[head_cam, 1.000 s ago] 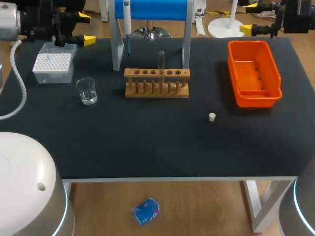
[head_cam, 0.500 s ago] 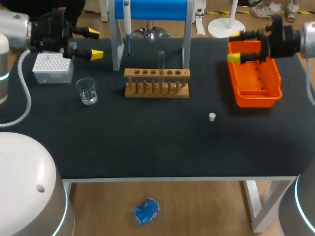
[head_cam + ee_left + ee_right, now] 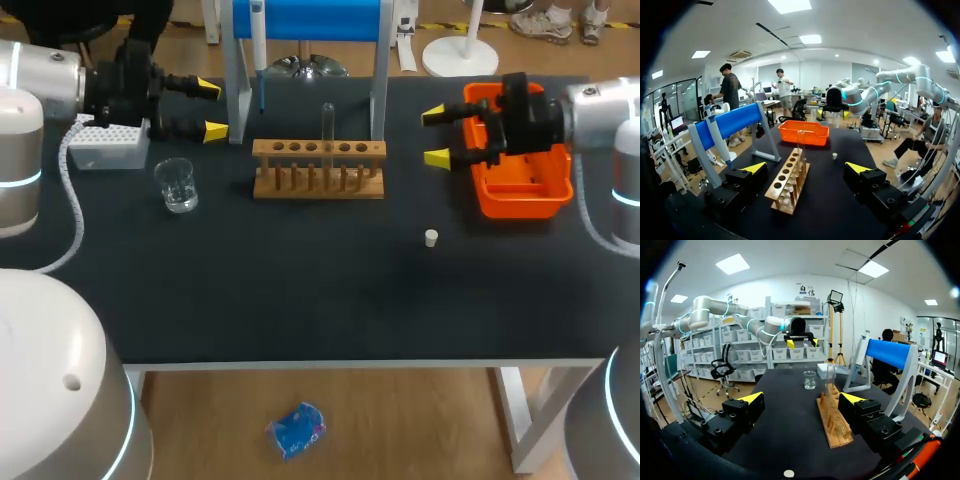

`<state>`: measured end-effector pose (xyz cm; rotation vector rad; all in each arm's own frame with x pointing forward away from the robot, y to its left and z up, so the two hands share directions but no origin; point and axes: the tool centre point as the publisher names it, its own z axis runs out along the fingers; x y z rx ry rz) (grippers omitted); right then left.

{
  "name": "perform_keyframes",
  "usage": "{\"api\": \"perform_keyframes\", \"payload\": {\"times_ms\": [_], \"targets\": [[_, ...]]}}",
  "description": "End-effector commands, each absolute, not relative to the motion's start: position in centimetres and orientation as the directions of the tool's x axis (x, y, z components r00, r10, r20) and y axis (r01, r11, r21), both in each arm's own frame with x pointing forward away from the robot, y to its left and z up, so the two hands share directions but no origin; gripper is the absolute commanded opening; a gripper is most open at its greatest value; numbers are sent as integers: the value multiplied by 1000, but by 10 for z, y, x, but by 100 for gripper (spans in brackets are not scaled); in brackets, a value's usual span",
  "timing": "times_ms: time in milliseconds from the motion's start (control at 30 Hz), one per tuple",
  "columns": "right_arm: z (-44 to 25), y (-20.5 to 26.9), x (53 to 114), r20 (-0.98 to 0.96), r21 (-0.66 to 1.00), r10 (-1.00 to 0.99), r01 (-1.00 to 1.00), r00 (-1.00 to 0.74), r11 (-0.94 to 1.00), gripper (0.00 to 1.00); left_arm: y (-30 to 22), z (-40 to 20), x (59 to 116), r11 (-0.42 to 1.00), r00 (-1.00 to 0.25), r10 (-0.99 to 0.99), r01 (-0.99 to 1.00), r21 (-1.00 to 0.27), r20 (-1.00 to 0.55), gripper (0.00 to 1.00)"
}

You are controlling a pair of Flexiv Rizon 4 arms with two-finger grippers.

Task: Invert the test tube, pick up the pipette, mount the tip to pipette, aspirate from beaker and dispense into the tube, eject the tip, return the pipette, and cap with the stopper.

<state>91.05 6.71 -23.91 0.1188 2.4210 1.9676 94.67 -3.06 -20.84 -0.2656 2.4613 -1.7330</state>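
Find the left gripper (image 3: 211, 109) over the far left part of the black table (image 3: 300, 300), just beside the left leg of the blue-barred stand (image 3: 308, 18), jaws spread wide with nothing between them; across from it, the right gripper (image 3: 435, 136), likewise wide open and empty, just off the inner side of the orange bin (image 3: 520, 190), with its arm over the bin. Between the two grippers, a wooden rack (image 3: 318, 170) with the test tube (image 3: 327, 122) upright in one of the middle holes (mouth up or down: impossible to tell); behind the rack, the pipette (image 3: 258, 45) hanging from the left end of the stand's bar, tip downward. Left of the rack, a clear beaker (image 3: 178, 185) near the front of the white tip box (image 3: 105, 145), the box partly hidden under the left arm. In front of the rack and off to the right, well apart from everything, the small white stopper (image 3: 431, 237) on the dark cloth. From the left wrist, rack straight ahead between the open jaws, bin and stopper beyond; from the right wrist, rack ahead, beaker beyond it, stopper on the table under the gripper.
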Motion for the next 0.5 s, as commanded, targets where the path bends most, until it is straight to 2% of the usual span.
{"api": "perform_keyframes", "payload": {"times_ms": [33,233,500], "targets": [[-239,66,912,33,978,67,47,-997,203,100,-31,-209,947,330,-978,-210,-74,-941,3,100],[-244,66,916,29,977,77,45,-997,209,100,-36,-220,952,379,-979,-201,-61,-924,-17,100],[-264,102,929,15,980,-5,14,-1000,197,100,-45,-241,962,402,-969,-245,-99,-910,-3,100]]}}
